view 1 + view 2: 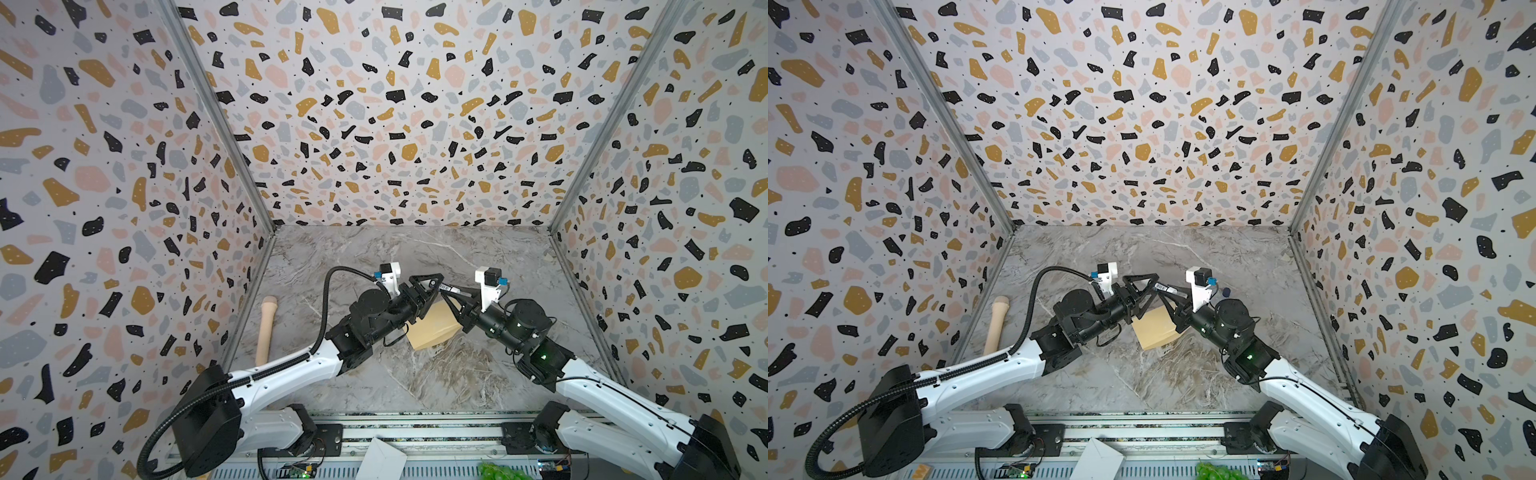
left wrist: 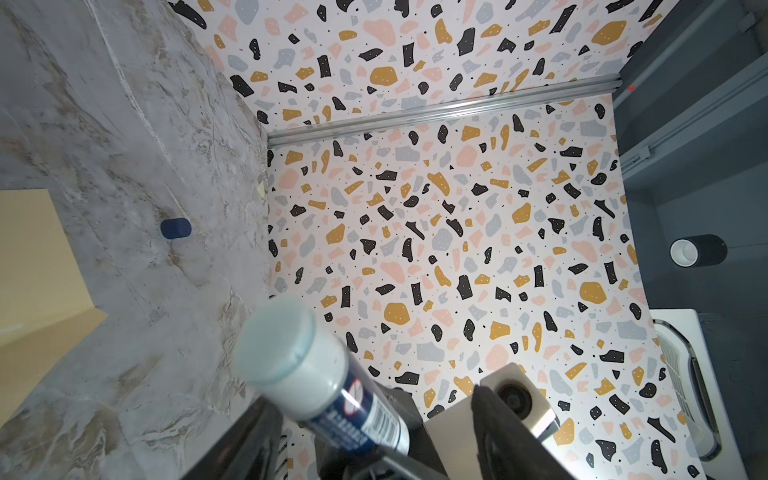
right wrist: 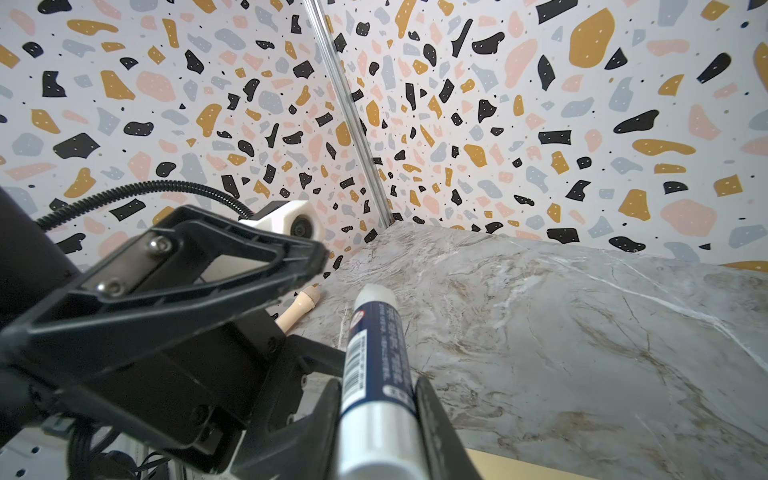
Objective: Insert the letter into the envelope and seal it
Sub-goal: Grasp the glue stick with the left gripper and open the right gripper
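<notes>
1. Here, the right gripper (image 1: 451, 293) is clenched on a glue stick (image 1: 445, 287), a blue and white tube with a barcode. In the right wrist view its two fingers (image 3: 432, 415) press against the tube's sides.
2. The glue stick juts forward out of the right gripper toward the left gripper (image 1: 435, 286). Its uncapped, pale end sits between the left gripper's spread jaws.
3. The left gripper is released. In the left wrist view the glue stick (image 2: 332, 390) has a gap on either side, and nothing is grasped.
4. The envelope (image 1: 432, 332) lies flat on the marble desk (image 1: 415, 257), directly beneath both grippers where they meet. Its tan face is plain, and the arms cover part of it in both top views.
5. I cannot tell whether the envelope's flap is open or folded down.
6. In a top view a small dark blue cap (image 1: 1226, 292) lies on the desk behind the right gripper, just beside its wrist camera (image 1: 1198, 286) and apart from the envelope.
7. A beige wooden rod (image 1: 266, 328) with a knobbed end lies on the desk well out to the left gripper's outer side, along the side wall.
8. Well behind both grippers, by the arms' bases, sit a white folded paper (image 1: 384, 457) and a green bunch (image 1: 498, 471).
</notes>
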Tool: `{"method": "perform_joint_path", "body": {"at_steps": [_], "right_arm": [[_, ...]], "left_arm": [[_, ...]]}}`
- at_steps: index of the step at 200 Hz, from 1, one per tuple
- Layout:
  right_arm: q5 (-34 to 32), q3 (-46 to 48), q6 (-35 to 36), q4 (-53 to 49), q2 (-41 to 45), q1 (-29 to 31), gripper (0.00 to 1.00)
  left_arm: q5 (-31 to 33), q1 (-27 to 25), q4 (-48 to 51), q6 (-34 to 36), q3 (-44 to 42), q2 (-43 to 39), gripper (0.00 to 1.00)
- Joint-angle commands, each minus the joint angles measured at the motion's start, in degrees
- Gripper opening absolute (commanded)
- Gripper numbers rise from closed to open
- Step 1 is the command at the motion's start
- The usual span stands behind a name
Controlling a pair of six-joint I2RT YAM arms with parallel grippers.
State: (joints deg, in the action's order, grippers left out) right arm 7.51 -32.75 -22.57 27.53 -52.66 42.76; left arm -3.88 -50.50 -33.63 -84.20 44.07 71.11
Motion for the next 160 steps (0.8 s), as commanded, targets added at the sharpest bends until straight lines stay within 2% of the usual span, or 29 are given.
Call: {"method": "perform_joint_path", "body": {"at_steps": [1, 33, 94, 147, 160], "right_arm": [[-1.65, -1.26, 1.05, 2.48, 0.37, 0.82, 0.0], [-1.95, -1.0, 1.16, 2.81, 0.37, 1.27, 0.0], [-1.97, -0.31, 1.39, 3.5, 0.54, 2.15, 0.0], [-0.51, 0.5, 2.04, 4.38, 0.69, 2.5, 0.0], [0.02, 0.5, 2.11, 4.33, 0.67, 2.52, 0.0]], "left_arm": [[0.58, -0.23, -2.38, -0.53, 1.98, 0.14, 0.65], [1.5, -0.31, -2.14, -0.54, 1.98, 0.67, 0.52], [1.42, -0.29, -2.45, -0.52, 2.42, 2.41, 0.36], [1.59, -0.21, -2.76, 0.24, 2.51, 3.46, 0.0], [1.76, -0.24, -2.83, 0.68, 2.42, 3.59, 0.0]]}}
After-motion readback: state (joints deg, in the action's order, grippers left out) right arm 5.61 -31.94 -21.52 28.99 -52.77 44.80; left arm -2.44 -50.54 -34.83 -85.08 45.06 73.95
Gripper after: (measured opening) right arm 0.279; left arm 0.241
